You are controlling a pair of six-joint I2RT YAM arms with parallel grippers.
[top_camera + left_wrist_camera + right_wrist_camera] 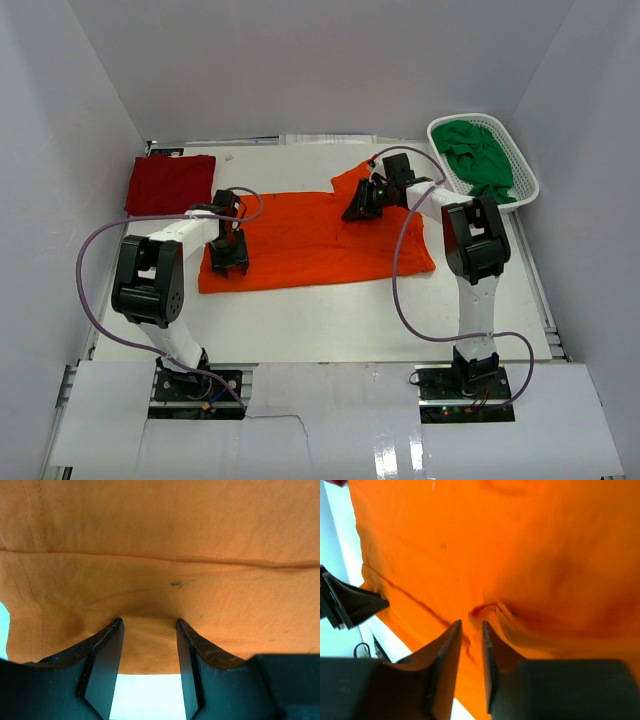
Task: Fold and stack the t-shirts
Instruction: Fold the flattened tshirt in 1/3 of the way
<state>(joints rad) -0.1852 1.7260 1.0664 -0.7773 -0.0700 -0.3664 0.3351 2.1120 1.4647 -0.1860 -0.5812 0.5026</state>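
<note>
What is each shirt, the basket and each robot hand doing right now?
orange shirt: spread out flat.
dark red shirt: folded, far left.
green shirt: crumpled in the basket.
basket: upright, holding it.
left gripper: open, tips on orange shirt's edge.
right gripper: opening, above the orange shirt.

The white table (300, 320) is carrying three things directly on its surface. The orange t-shirt (310, 245) is lying spread out across the middle of the frame, its long side running left to right and one corner poking up toward centre top. The dark red t-shirt (170, 185) is sitting folded into a tidy rectangle in the upper left, near the orange one's left end. The white mesh basket (521, 158) is resting in the upper right corner, set at an angle to the table's edges.
</note>
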